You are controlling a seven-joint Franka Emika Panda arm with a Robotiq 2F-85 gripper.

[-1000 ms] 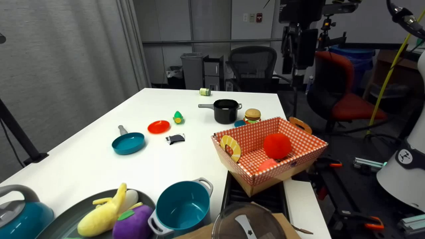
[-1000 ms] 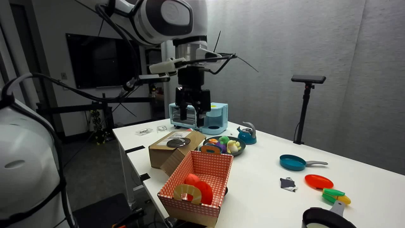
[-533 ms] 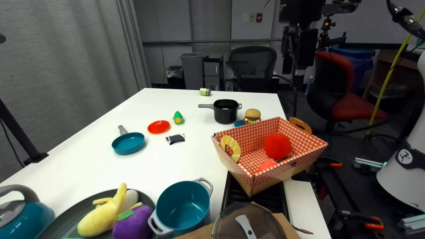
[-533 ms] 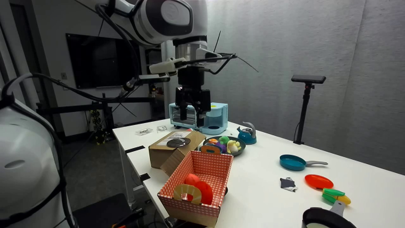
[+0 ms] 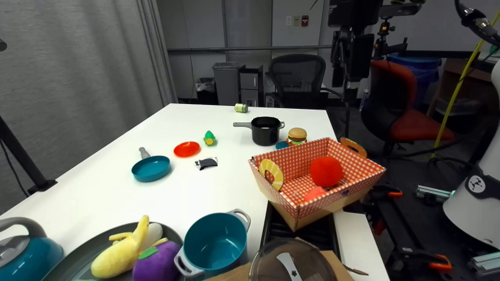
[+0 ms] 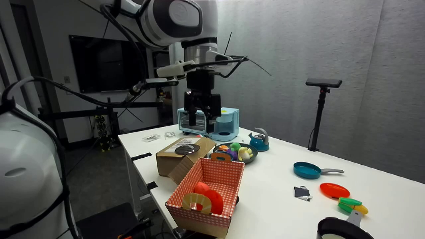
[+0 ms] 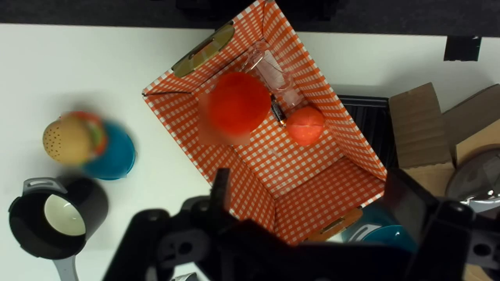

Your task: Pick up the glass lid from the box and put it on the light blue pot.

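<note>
The glass lid [image 6: 187,149] lies flat on top of the brown cardboard box [image 6: 167,165], its grey handle upward in an exterior view [image 5: 289,265]. In the wrist view the lid [image 7: 474,175] is cut off at the right edge. The light blue pot [image 5: 215,244] stands uncovered beside the box, with grey side handles. In the wrist view the pot [image 7: 390,236] is partly hidden by a finger and the checkered box. My gripper [image 7: 311,175] is open and empty, high above the table. It also shows in both exterior views [image 5: 344,84] [image 6: 201,127].
A red-and-white checkered box [image 6: 227,174] with toys stands in front of the cardboard box. A dark pan [image 5: 84,255] with plush vegetables and a teal kettle [image 6: 259,142] are beyond the pot. A teal pan [image 5: 151,168], red plate [image 5: 186,149] and black pot [image 5: 265,134] stand farther along the table.
</note>
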